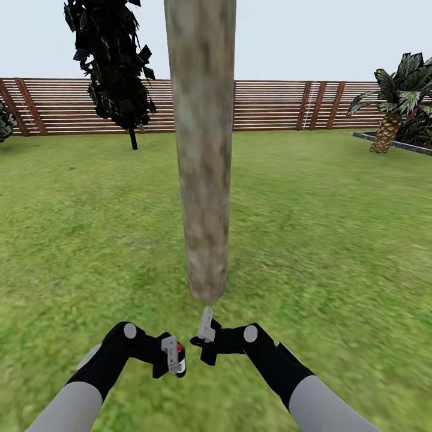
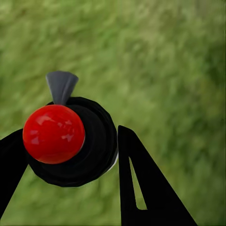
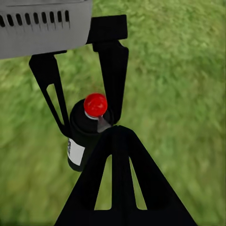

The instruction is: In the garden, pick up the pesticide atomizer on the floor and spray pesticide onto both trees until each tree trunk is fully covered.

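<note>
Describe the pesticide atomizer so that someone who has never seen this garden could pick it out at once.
Start at the thick pale tree trunk rising from the lawn. Just before its base, the left gripper holds the pesticide atomizer: a small black bottle with a white label and a red ball-shaped cap, the one red thing around.

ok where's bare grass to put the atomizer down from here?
Open lawn on both sides of the tree trunk, back to the fence. Crowded right ahead: the left gripper holding the atomizer and the right gripper sit just short of the trunk's base.
</note>
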